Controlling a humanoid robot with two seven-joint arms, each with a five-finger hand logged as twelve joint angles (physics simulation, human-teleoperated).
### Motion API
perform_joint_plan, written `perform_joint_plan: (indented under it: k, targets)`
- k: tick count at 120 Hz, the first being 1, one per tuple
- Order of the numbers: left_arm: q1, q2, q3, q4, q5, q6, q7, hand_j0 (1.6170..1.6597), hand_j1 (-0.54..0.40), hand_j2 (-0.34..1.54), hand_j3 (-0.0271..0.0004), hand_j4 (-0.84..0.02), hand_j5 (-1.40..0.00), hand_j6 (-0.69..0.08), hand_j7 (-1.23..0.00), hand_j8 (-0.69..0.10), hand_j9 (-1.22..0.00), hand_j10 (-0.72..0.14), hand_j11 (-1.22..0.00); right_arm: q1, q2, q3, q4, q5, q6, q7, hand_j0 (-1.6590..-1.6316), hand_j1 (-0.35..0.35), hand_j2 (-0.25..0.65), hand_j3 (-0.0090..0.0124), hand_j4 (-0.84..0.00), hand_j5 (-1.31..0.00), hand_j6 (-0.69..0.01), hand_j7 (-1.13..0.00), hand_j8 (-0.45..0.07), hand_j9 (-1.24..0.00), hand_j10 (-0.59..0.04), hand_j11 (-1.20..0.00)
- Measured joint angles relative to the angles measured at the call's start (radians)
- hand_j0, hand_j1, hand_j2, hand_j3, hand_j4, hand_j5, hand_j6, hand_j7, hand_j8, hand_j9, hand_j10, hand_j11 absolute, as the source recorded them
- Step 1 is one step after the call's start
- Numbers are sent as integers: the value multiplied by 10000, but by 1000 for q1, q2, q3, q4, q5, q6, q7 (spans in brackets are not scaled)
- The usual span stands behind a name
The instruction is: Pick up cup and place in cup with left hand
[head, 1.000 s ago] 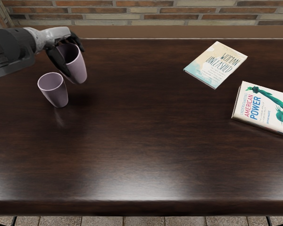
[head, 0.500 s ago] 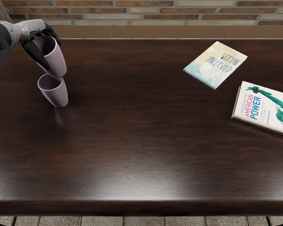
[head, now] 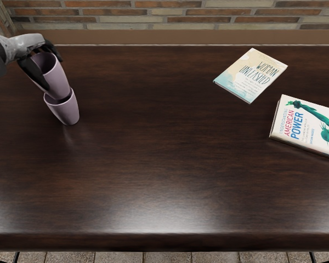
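In the head view, a purple cup is held by the left hand over a matching cup stood on the dark table. The hand is closed on the upper cup, its dark fingers bent down over the rim and side. The cup's base is overlapped with the lower mouth; how deep it has been let in cannot be told. The lower rim could be caught by the base if the descent is made off-center, and the standing cup could then be tipped or pushed along. A jam could be caused by lowering at a slant, a lopsided drop by an early release. The held cup's mouth is pointed up, toward the picture's upper left, its base down and to the right. Its long axis is steep, seen leaning left at the top, and is nearly matched by that of the lower cup.
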Motion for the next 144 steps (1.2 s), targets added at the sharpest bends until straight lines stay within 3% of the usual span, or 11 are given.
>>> perform_joint_plan:
  k: [21, 29, 49, 76, 115, 124, 144]
  targets:
    - [7, -12, 1, 23, 2, 1, 0, 16516, -1750, 1521, 0, -4269, -6378, -2524, -6255, -2098, -6283, -3531, -6319, 0, 0, 0, 0, 0, 0, 0, -16581, -3489, -2, 0, 0, 1, 7, 0, 5, 1, 3, 0]
    - [13, -15, 0, 36, 3, 4, 0, 16531, -1028, 1235, 0, -3742, -5488, -2478, -5399, -2137, -5414, -3216, -5438, 0, 0, 0, 0, 0, 0, 0, -16581, -3489, -2, 0, 0, 1, 7, 0, 5, 1, 3, 0]
    - [20, -31, -3, 70, 4, 10, 0, 16559, 1157, 626, 0, -1978, -2815, -1428, -2773, -1277, -2778, -1743, -2787, 0, 0, 0, 0, 0, 0, 0, -16581, -3489, -2, 0, 0, 1, 7, 0, 5, 1, 3, 0]
    - [19, -36, -4, 81, 4, 11, 0, 16573, 2482, 268, 0, -908, -1213, -737, -1196, -684, -1196, -824, -1198, 0, 0, 0, 0, 0, 0, 0, -16581, -3489, -2, 0, 0, 1, 6, 0, 5, 0, 3, 0]
    - [11, -228, -20, 95, -43, -4, 0, 16579, 3169, 91, 0, -331, -392, -308, -387, -294, -385, -308, -384, 0, 0, 0, 0, 0, 0, 0, -16581, -3489, -2, 0, 0, 1, 8, 0, 6, 1, 4, 0]
    - [17, -224, -66, 95, -108, -77, 0, 16579, 3239, 73, 0, -269, -309, -257, -304, -246, -302, -251, -301, 0, 0, 0, 0, 0, 0, 0, -16581, -3489, -2, 0, 0, 1, 8, 0, 6, 1, 4, 0]
    - [20, -135, -204, 95, -416, -422, 0, 16580, 3326, 45, 0, -185, -201, -186, -198, -179, -196, -174, -195, 0, 0, 0, 0, 0, 0, 0, -16581, -3489, -2, 0, 0, 1, 9, 0, 6, 1, 4, 1]
